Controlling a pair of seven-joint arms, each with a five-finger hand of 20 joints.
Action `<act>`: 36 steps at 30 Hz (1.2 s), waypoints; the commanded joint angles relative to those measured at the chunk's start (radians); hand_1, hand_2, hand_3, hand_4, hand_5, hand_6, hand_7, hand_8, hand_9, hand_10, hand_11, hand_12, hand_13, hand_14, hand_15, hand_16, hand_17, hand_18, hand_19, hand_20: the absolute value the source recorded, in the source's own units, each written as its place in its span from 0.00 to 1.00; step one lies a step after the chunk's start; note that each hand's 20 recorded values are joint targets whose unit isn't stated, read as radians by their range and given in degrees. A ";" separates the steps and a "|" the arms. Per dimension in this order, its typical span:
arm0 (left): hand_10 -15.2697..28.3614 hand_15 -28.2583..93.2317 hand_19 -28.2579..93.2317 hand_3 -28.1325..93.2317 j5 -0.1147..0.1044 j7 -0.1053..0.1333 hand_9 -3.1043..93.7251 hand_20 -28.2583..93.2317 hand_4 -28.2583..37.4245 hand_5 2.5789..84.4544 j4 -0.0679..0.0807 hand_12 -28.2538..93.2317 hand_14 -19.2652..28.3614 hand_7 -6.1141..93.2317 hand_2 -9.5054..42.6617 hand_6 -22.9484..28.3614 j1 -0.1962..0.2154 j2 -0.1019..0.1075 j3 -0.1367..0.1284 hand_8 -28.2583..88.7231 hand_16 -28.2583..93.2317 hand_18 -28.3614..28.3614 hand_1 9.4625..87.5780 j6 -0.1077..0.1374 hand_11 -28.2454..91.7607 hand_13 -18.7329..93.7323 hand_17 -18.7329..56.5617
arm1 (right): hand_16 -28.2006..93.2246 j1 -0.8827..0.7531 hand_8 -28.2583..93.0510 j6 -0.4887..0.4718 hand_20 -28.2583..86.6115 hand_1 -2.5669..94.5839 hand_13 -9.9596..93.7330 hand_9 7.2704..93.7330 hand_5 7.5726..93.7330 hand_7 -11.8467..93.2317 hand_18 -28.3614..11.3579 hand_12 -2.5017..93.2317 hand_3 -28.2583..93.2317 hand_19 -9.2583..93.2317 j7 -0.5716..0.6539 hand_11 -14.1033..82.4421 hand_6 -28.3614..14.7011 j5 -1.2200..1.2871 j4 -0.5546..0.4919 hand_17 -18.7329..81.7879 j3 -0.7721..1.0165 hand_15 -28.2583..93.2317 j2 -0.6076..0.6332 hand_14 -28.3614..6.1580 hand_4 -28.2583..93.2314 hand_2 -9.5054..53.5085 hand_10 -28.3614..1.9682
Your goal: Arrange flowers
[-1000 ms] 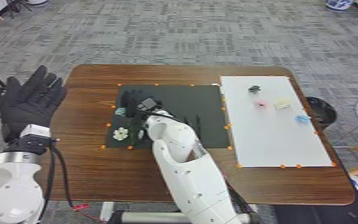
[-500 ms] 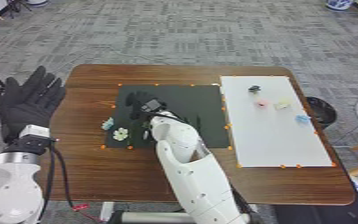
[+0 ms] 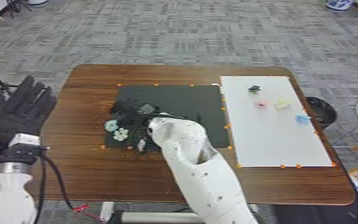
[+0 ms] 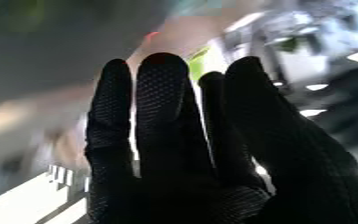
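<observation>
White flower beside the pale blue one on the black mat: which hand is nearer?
The right hand: it is over the mat, just right of and beyond the white flower. The left hand is farther off, out beside the table's left edge.

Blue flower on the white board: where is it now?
In the head view, the blue flower lies on the white board near its right edge, closer to the robot than the yellow flower and left of the black bin.
</observation>
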 commanded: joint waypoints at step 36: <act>0.78 0.45 0.54 0.69 0.027 -0.069 0.33 0.26 0.00 0.45 0.016 0.26 0.76 0.15 0.56 0.65 -0.035 -0.002 0.016 0.17 0.15 0.74 0.25 0.031 0.42 0.31 0.07 | 0.42 0.082 0.14 -0.223 0.52 0.37 0.64 0.28 0.33 0.19 0.18 0.08 0.86 0.81 -0.008 0.28 0.46 -0.394 0.018 0.42 -0.059 0.89 -0.040 0.43 0.04 0.38 0.50</act>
